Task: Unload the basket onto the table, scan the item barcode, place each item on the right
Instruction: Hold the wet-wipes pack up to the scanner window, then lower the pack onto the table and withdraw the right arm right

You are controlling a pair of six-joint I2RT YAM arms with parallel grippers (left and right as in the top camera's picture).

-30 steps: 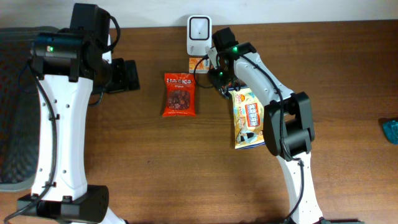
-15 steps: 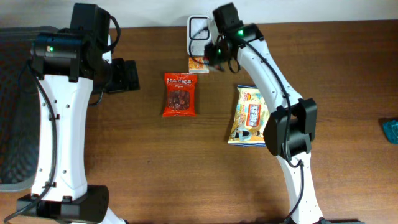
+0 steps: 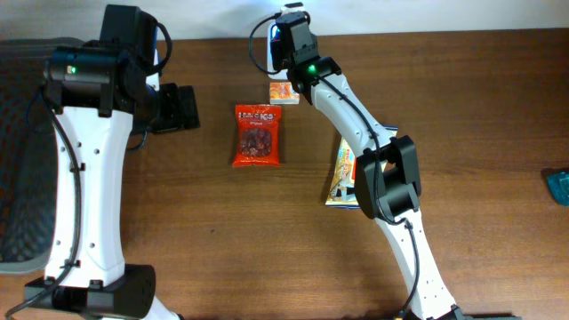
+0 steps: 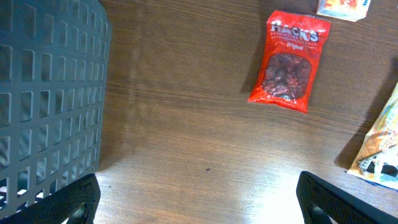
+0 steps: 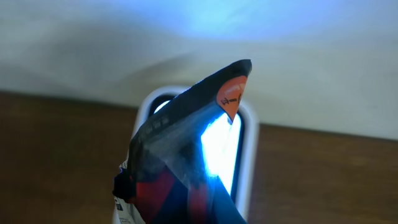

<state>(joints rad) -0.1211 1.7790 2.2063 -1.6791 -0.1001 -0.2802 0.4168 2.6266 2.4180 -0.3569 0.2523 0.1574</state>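
At the brown wooden bench's [image 3: 462, 107] back edge, the right end effector [image 3: 288, 36] clamps a dark foil packet [image 5: 174, 168] before the lit white scanner [image 5: 249, 162]. The left end effector [image 4: 199, 202] gapes apart near a grey mesh basket [image 4: 50, 93]; a red snack bag [image 3: 257, 135] lies mid-bench, open wood around.

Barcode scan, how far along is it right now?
Done: a dark packet is picked up; the right gripper is shut on it. In hand: it is held before the lit scanner; whether it registered cannot be told. Left: the red Hacks bag, yellow snack bag and small orange box lie on the table; the left gripper is open.
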